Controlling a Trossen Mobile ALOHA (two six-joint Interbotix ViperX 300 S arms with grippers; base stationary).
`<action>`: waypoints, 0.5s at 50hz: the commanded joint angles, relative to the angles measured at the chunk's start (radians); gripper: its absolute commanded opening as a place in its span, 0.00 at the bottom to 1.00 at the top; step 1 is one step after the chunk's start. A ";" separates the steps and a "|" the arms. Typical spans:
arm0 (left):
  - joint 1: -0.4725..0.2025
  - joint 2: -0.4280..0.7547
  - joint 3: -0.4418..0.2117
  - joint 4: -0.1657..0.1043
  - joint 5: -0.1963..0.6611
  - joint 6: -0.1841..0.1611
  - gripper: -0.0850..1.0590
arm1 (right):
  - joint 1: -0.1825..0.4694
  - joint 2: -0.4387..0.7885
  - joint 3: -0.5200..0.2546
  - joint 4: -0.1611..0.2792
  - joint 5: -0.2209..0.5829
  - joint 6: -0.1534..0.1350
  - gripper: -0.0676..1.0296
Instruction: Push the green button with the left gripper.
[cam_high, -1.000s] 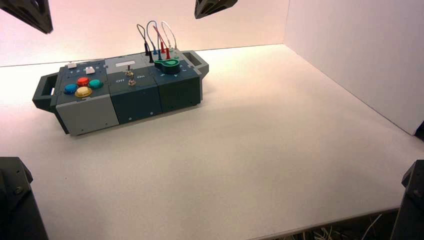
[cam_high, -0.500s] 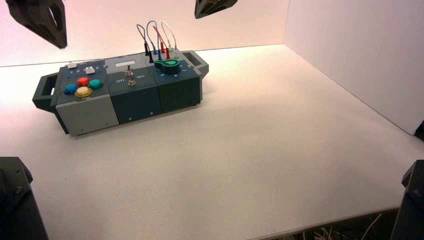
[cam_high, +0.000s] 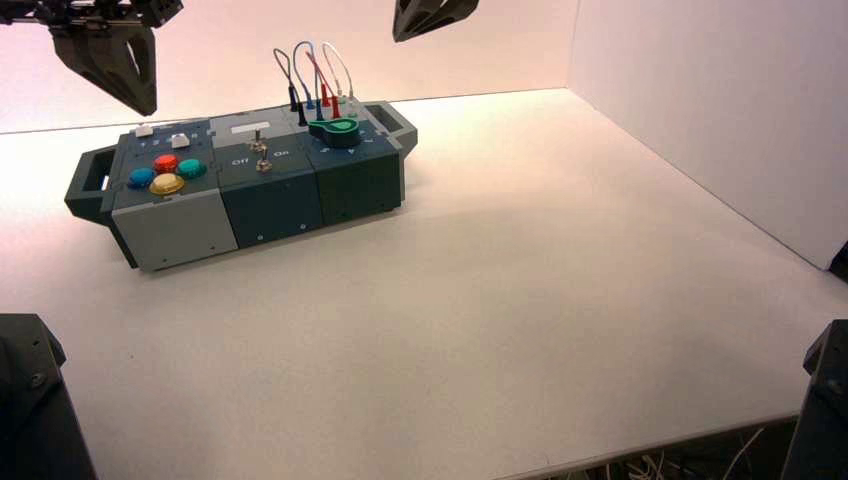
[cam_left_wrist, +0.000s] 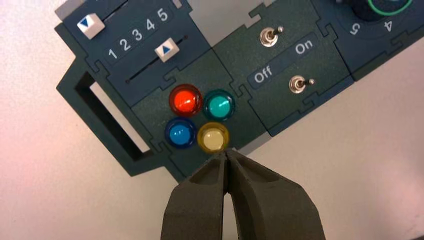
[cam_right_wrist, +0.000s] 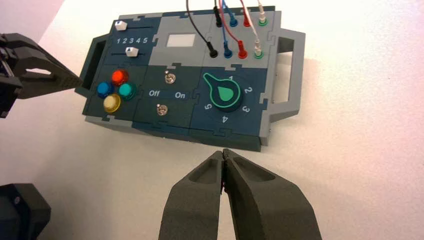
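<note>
Left end effector (cam_left_wrist: 226, 156): hung above the box's button end, fingertips pressed together and holding nothing.
Change: over the last second it had come in from the high view's upper left corner, lower and nearer the box (cam_high: 160, 225); the approach was under way, no press yet.
Green button (cam_left_wrist: 219, 105): sat in the four-button cluster, just beside the red button (cam_left_wrist: 186, 100) and the yellow button (cam_left_wrist: 213, 138), on the side toward the toggle switches (cam_left_wrist: 299, 84).
Alignment, as a judgement: the tips looked lined up nearer the yellow button, so a small shift seemed needed before descending.
Left wrist view only: showed the closed tips against the cluster and the Off/On lettering.
High view only: showed the clear height gap above the box.
Right end effector (cam_right_wrist: 223, 154): parked high in front of the box, fingertips together, empty.
Bench (cam_high: 520, 290): carried the box.
</note>
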 joint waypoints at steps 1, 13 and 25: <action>-0.005 0.009 -0.018 0.003 -0.032 0.005 0.05 | -0.017 -0.014 -0.009 0.003 -0.011 0.000 0.04; -0.005 0.095 -0.040 0.000 -0.054 0.005 0.05 | -0.018 -0.012 -0.008 0.003 -0.018 -0.002 0.04; -0.008 0.120 -0.048 -0.002 -0.081 0.005 0.05 | -0.023 -0.011 -0.006 0.003 -0.018 -0.002 0.04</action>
